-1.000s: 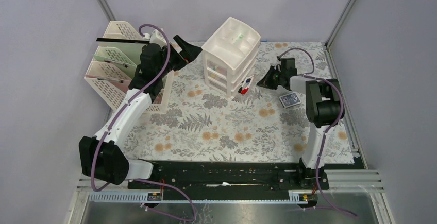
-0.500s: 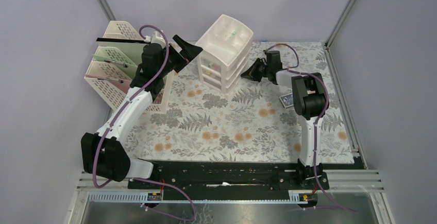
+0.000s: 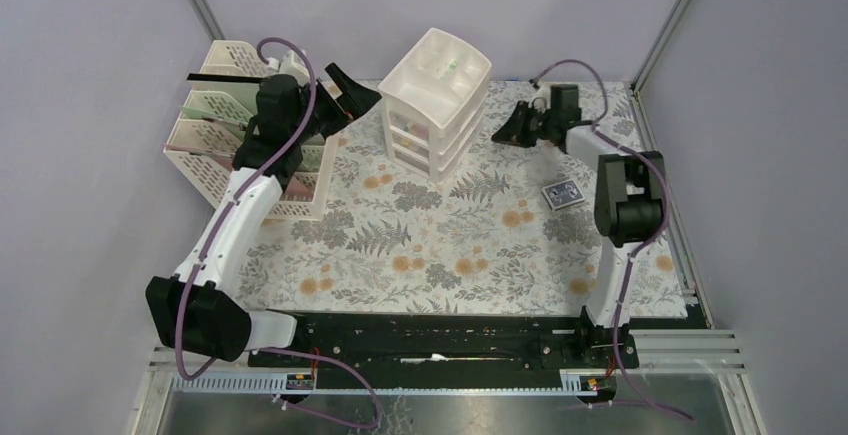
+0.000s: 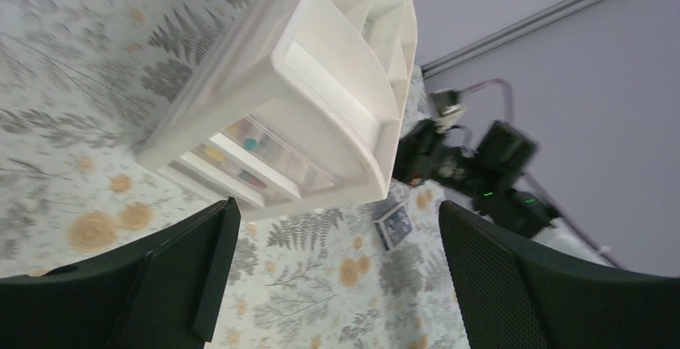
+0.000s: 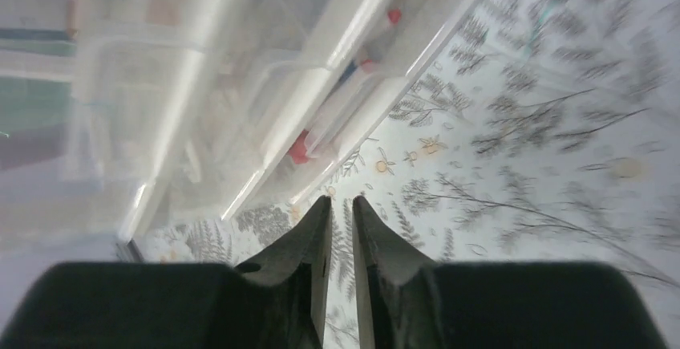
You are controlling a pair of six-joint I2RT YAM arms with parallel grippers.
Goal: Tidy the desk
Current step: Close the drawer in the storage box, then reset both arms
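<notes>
Pale cloth, grey ferns and orange flowers, covers the whole desk [image 3: 440, 245], which fills the floor of the rig between the metal rails [image 3: 700, 350], in front of both arm bases.

From above you get the layout. A white plastic drawer unit [image 3: 435, 95] with 3 drawers sits at the back middle, turned at an angle. A cream lattice file rack [image 3: 215, 130] stands on the left, and a small blue patterned card box [image 3: 561, 194] lies flat on the cloth over on the right.

The left gripper [image 3: 352, 103] hangs between the rack and the drawer unit with its jaws spread wide and nothing in them. Its own wrist camera shows what the overhead can't: the fingers [image 4: 513, 285] have a fine mesh grip texture, the drawer fronts are see-through with teal and yellow bits inside, and the top is a moulded tray split into compartments.

The right gripper [image 5: 341, 202] is just off the right side of the drawer unit. Overhead it's only a black wedge, so I couldn't judge the jaws from there. On its wrist camera the 2 smooth black fingers stand a thin slit apart, holding nothing, with cloth showing through the gap. That view is blurry, but you can make out red and blue items behind the glossy clear drawer fronts.
</notes>
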